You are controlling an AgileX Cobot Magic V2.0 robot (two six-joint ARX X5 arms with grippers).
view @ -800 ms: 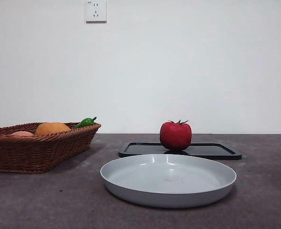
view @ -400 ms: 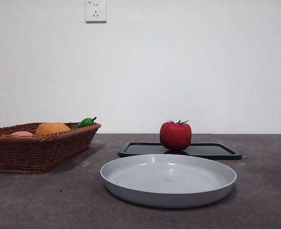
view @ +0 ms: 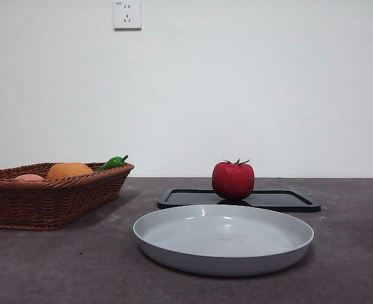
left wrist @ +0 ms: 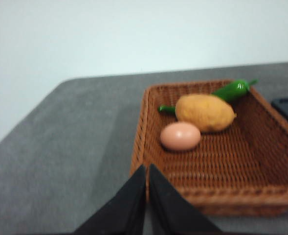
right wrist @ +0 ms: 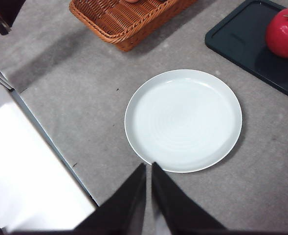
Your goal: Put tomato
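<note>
Both grippers' jaws pressed together, empty, tomato (view: 233,180) untouched on tray (view: 281,200).

No visible change in the front view, tomato (view: 233,180) apparently unmoved on black tray (view: 281,200)

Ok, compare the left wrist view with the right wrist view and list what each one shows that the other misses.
Only the left wrist view shows the basket's contents in full: an orange fruit, a pale egg, a green pepper, plus the shut left claw up close. Only the right wrist view shows the tomato on the black tray, the empty white plate and the shut right claw. Both show the wicker basket.
</note>
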